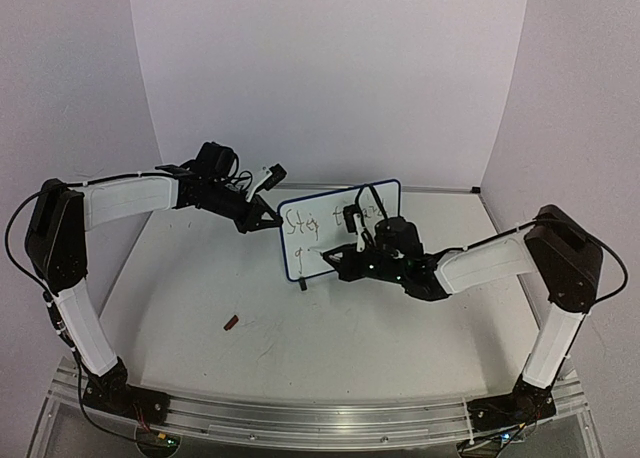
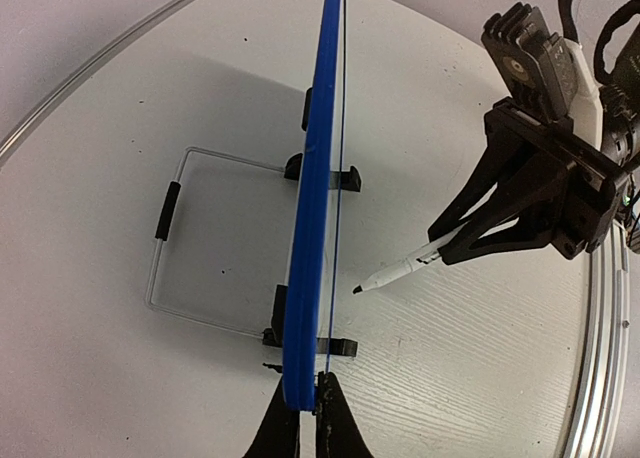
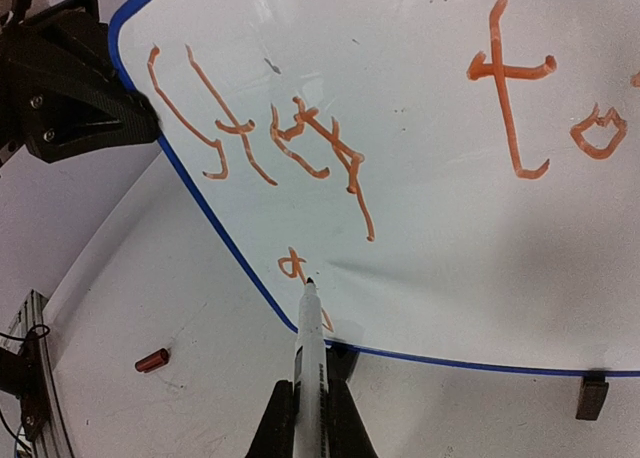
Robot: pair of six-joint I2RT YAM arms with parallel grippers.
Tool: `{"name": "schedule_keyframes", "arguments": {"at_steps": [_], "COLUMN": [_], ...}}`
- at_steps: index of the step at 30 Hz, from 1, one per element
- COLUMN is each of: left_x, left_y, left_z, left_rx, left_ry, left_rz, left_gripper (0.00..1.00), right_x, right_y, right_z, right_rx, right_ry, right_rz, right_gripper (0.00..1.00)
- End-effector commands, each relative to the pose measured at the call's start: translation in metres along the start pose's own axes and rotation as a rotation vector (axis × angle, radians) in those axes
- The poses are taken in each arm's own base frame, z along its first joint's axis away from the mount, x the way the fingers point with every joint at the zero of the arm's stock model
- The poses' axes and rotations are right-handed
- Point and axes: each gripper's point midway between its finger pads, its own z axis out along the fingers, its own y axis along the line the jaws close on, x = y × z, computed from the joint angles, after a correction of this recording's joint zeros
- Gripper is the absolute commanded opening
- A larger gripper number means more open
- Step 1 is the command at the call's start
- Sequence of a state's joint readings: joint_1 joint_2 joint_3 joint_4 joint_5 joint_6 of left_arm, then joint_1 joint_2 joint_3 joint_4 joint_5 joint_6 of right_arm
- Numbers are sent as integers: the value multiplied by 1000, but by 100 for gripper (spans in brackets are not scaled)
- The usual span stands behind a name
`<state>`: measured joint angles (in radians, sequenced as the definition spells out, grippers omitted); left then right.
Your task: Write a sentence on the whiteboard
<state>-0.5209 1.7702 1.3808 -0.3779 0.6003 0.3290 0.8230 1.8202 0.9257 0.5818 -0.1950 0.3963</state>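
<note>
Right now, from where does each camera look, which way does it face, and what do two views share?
Top external: above and behind the arm bases, looking down at the table; left arm and right arm show.
Left wrist: along the whiteboard's blue edge; left fingers clamp it.
Right wrist: facing the whiteboard's written side; right fingers hold the marker.
Shared: both wrist views show the marker near the whiteboard and the other arm's fingers.

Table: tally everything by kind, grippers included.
whiteboard: 1
marker: 1
small red cylinder: 1
grippers: 2 (left gripper, right gripper)
Total: 5
</note>
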Motion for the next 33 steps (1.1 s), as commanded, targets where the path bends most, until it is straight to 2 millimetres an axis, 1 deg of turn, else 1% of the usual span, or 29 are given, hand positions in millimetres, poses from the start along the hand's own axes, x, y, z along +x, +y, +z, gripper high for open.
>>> {"name": "schedule_keyframes", "arguments": {"at_steps": [1,5,15,24,33], "left_x": [36,37,36,36,36], "left_y": [6,6,6,6,6], "left_z": [11,11,11,11,11], "left_rx": [-20,-22,-20,-22,-21], "left_ry": [130,131,130,130,130], "left_rz": [-43,-43,-42,-42,-43], "left_gripper": [0,0,0,0,0], "right_x": [-17,-17,-16,-21,-10], "right_y": [4,5,-3,-11,-19], "right_z": [9,14,19,10,9], "right_rx": [-11,-18,19,75,97], "right_ry": [-38,-35,-42,-74,-56], "right_rz": [-19,-15,1,9,21], "right_gripper": [0,0,0,0,0]}}
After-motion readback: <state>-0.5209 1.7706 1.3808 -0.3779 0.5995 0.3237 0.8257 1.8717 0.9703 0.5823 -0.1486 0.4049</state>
